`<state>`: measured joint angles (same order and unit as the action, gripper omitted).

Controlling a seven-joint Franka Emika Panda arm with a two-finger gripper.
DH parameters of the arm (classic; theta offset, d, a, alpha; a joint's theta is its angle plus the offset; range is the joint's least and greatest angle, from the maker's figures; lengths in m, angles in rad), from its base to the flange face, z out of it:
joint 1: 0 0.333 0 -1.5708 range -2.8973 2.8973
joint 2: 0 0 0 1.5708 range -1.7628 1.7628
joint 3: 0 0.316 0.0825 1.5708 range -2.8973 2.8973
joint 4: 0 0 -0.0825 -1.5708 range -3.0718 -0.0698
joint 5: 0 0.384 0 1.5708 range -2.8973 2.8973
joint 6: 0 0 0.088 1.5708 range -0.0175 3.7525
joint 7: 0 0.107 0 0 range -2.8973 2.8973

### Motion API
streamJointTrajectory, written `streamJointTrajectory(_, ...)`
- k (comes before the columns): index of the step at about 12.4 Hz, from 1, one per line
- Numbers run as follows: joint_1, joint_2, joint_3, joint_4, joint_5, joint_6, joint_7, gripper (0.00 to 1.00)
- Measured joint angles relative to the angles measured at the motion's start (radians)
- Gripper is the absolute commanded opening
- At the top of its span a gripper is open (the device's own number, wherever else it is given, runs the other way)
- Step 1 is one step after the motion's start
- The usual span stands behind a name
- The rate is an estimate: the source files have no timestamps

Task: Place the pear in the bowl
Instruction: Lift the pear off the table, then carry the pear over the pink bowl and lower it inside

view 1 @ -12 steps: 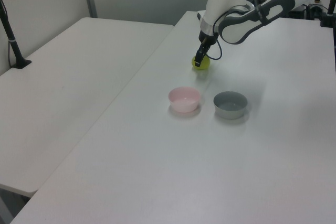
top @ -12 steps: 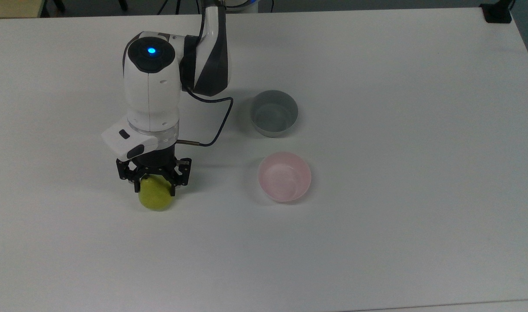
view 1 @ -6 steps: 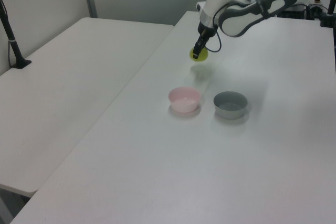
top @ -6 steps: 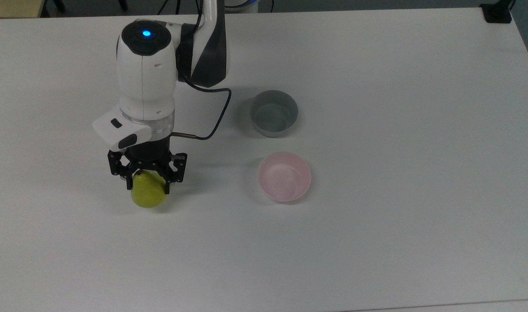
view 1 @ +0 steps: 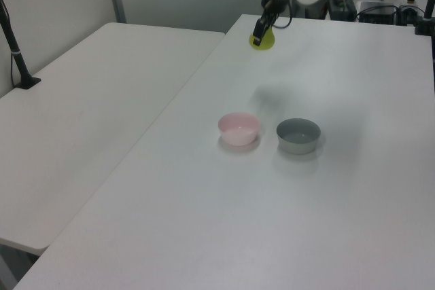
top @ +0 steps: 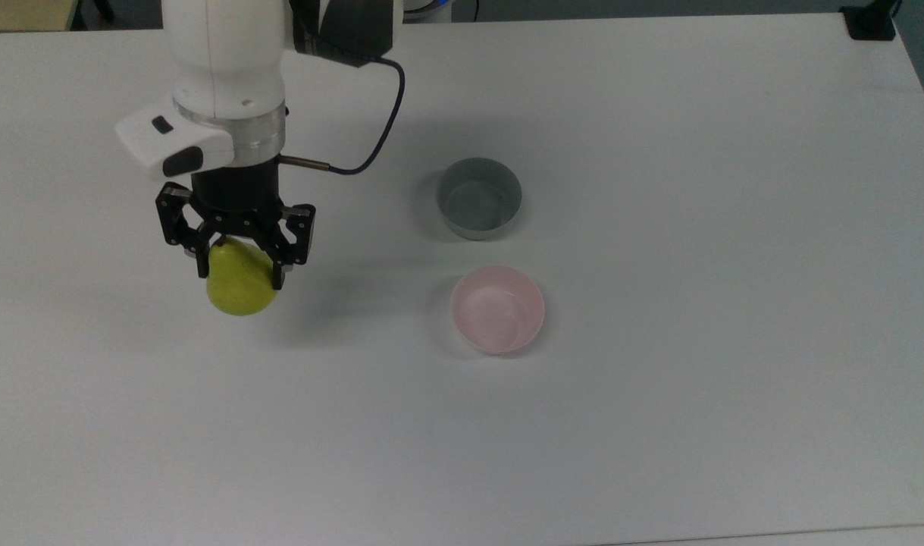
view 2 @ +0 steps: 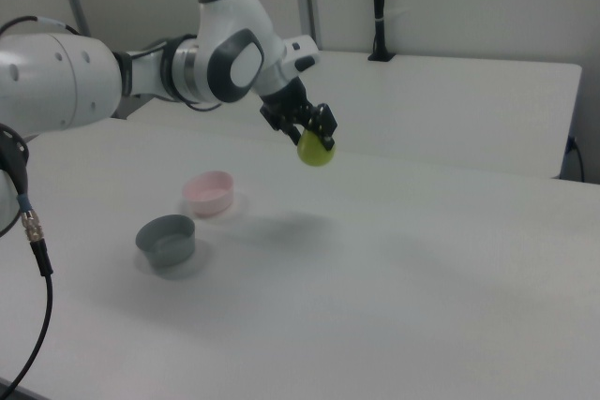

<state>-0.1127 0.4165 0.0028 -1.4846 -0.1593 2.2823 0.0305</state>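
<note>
The gripper [top: 238,262] has the pear [top: 239,282] pinched between its black fingers [top: 284,254], and the fruit hangs in the air, clear of the white tabletop [top: 659,379]. In the right view the pear [view 2: 315,149] is well above the surface, its soft shadow lying on the table beneath. The pink bowl [top: 498,309] sits near the middle of the tabletop, well apart from the pear toward the top view's right. Just beside it, toward the far edge in the top view, stands the grey bowl [top: 479,198]. In the left view the gripper [view 1: 260,32] carries the pear [view 1: 262,40] near the table's far edge, with both bowls closer to the camera.
</note>
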Motion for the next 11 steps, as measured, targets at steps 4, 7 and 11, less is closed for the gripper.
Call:
streamJointTrajectory(4, 0.005, -0.022, 0.01, 0.014, 0.004, -0.036, 0.0, 0.53)
streamJointTrajectory(7, 0.031, -0.022, 0.054, 0.013, 0.004, -0.069, 0.0, 0.53)
streamJointTrajectory(11, 0.076, -0.022, 0.167, 0.013, -0.062, -0.11, 0.098, 0.53)
